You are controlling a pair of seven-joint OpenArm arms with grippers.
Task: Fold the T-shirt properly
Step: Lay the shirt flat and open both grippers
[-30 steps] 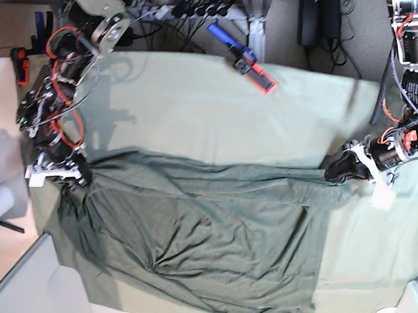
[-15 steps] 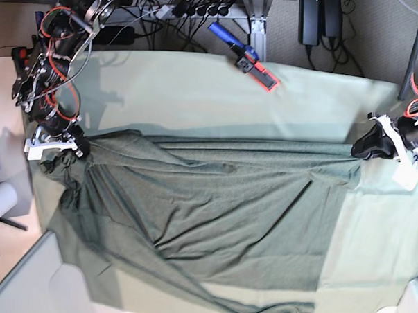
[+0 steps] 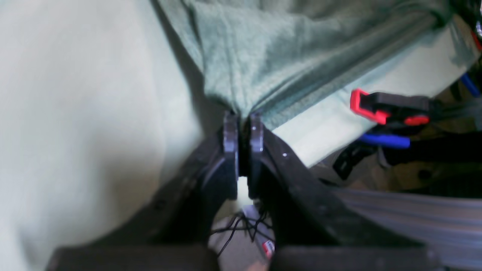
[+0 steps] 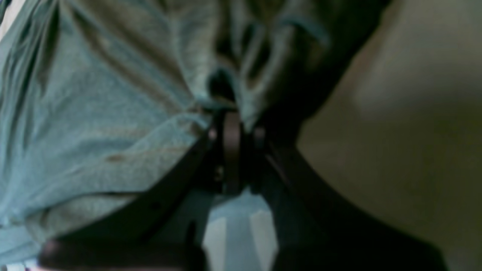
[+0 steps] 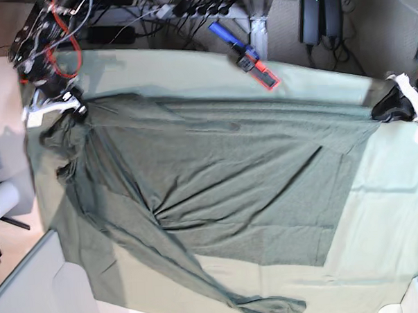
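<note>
— Across the tabletop (image 5: 378,211), on its mint cloth, the T-shirt (image 5: 224,176) lies stretched wide, one edge pulled taut between the two arms. How are the hands set?

— Left hand (image 3: 241,126): fingers pressed together, pinching a bunched corner of the shirt. Right hand (image 4: 233,131): likewise nipped on a gathered fold, though that view is dim and blurred.

— What could go wrong from here?

— I'd judge the pinches are small, right at the fabric's edge; more tension could pull the knit out of one hand and the shirt would slump unevenly. The lower sleeve already trails towards the tabletop's near edge and might slide off. The red-and-black clamp (image 5: 257,68) sits just beyond the far hem; the cloth could snag on it.

— Any writing or brand?

— None readable on shirt, clamp or arms.
</note>
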